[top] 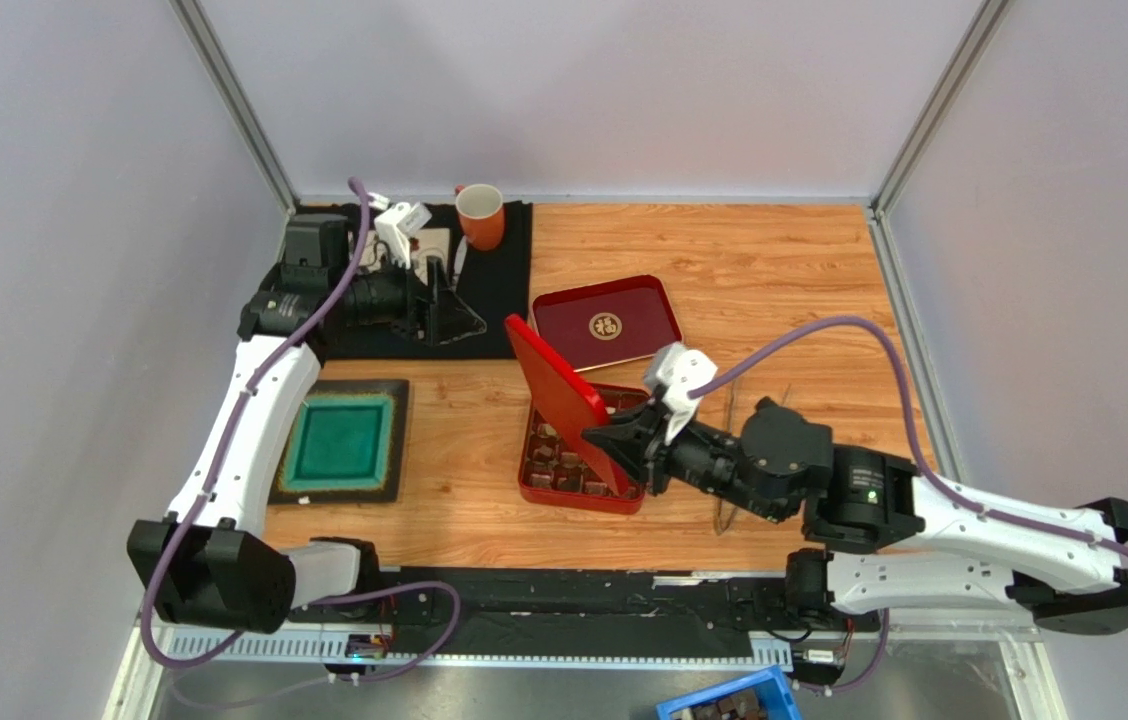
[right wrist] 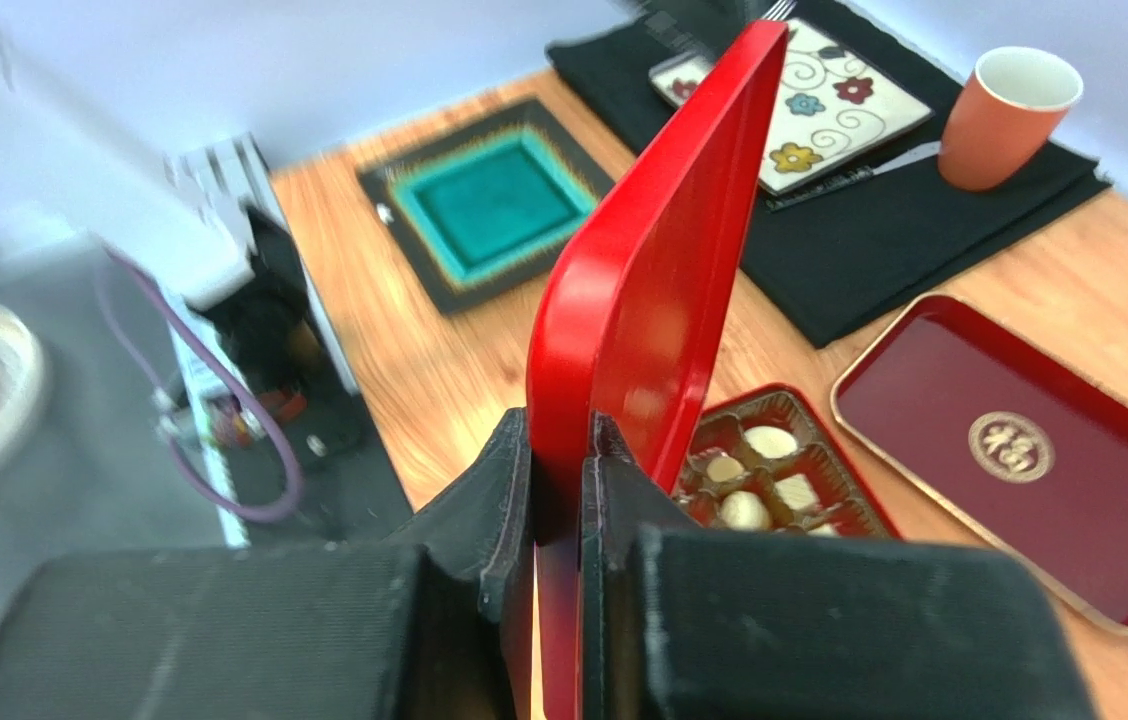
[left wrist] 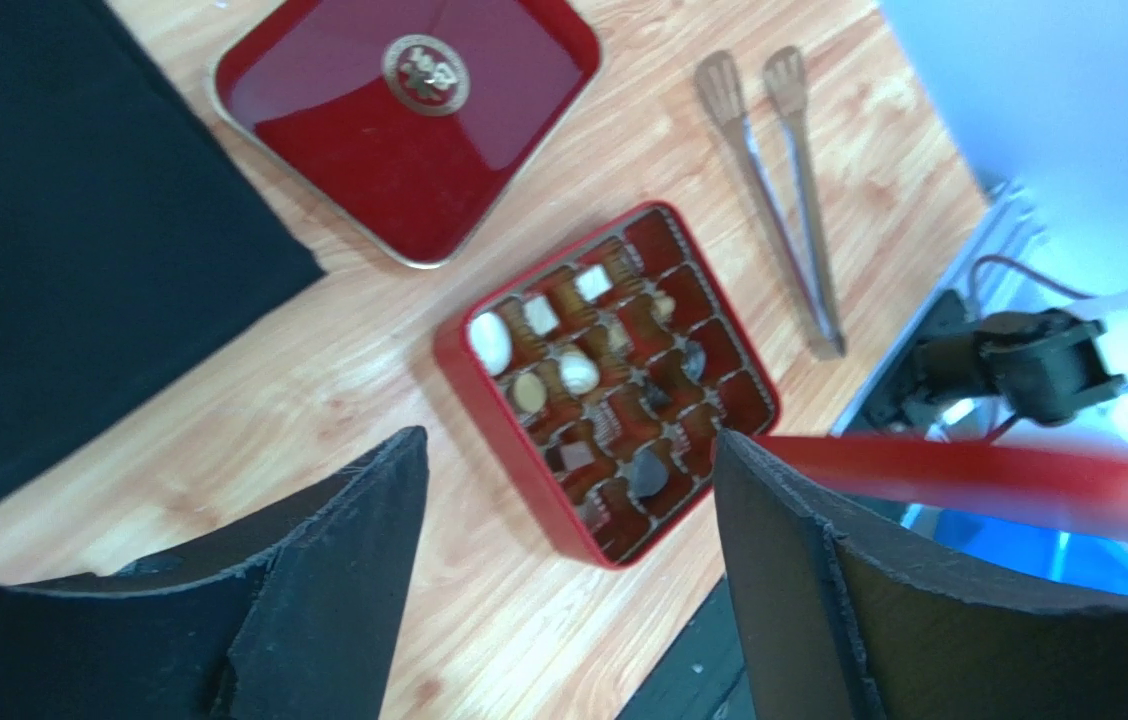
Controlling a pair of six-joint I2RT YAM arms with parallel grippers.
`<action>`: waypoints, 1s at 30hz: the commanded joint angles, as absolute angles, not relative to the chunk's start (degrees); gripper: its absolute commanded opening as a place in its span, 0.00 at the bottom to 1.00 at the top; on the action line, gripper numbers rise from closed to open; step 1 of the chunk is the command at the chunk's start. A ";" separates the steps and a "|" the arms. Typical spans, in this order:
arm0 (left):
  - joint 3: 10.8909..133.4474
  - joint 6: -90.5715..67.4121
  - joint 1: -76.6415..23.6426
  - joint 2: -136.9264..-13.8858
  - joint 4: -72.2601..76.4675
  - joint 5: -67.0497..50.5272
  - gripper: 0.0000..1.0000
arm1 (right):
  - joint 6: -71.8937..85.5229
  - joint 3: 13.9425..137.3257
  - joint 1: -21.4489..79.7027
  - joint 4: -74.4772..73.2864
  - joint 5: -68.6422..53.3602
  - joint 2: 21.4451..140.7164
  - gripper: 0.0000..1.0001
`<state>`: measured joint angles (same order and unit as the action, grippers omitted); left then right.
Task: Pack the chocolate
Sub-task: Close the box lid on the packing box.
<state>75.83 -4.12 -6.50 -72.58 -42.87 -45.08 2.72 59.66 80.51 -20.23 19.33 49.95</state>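
Right gripper (right wrist: 563,450) is front and centre in its wrist cam, clamped tight on one edge of the red lid (right wrist: 660,285). That lid stands nearly upright over the red box (top: 578,500). Box sits around the middle of the surface, a bit toward the near edge. Chocolate (left wrist: 578,371) is in its compartments, a mix of dark and cream pieces, with several cells bare. Left gripper (left wrist: 567,443) hangs with its fingers wide apart, holding nothing, up by the far left corner.

Honestly the sketchy bit is that pinch on one thin edge: I reckon the lid could swivel or slip as it tips down. If it lands skewed it may catch the rim and shove the box, or squash a piece sitting high.
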 commanded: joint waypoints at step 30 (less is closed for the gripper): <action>53.69 -27.73 -5.98 -69.96 1.87 -87.89 0.78 | 58.18 37.70 43.16 24.00 -18.72 42.81 0.05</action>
<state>50.37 -39.42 -6.33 -70.91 10.28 -84.44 53.69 36.67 43.97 15.35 -15.00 43.77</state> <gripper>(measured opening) 0.779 0.088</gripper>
